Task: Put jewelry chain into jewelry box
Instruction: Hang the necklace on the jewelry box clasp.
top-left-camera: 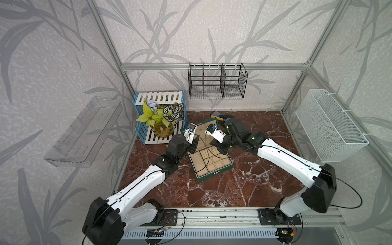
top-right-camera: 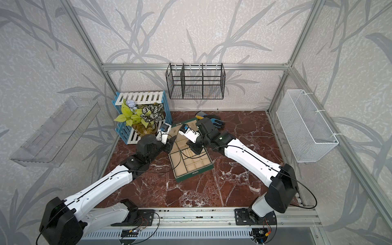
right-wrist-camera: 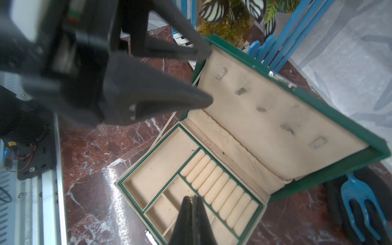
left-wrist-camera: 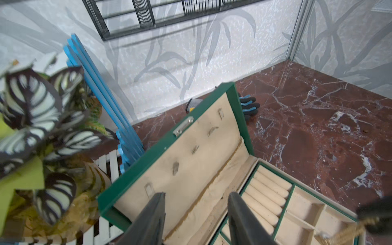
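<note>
Marble-look tabletop (top-left-camera: pixel 212 191), red-brown w/ white veins, hard and glossy: anything dropped outside the box could skid, and a gold thread would be hard to spot on that pattern. Jewelry box (right-wrist-camera: pixel 161 163) sits directly under the R gripper, open. It has a dark green rigid shell, cream fabric lining that looks soft and a bit soiled, and rectangular compts split by thin green dividers. Its lid (left-wrist-camera: pixel 191 148) stands tilted back just ahead of the L gripper (left-wrist-camera: pixel 197 195), whose jaws are spread w/ nothing btwn them; can't tell if a finger touches the lid. Risk there: a nudge from that arm could tip the lid fwd onto the other arm, or slide the prob. light box out from under the drop. R gripper (right-wrist-camera: pixel 192 199) is pinched tight on the jewelry chain (left-wrist-camera: pixel 347 230), which hangs from its tips above the small compts, beside the ring rolls (right-wrist-camera: pixel 218 186) (padded cylinders, side by side). Chain is thin, gold, rope-like, limp. At release it could snag on a pad, drape over a divider or the rim, or swing and land half outside if let go too high.
</note>
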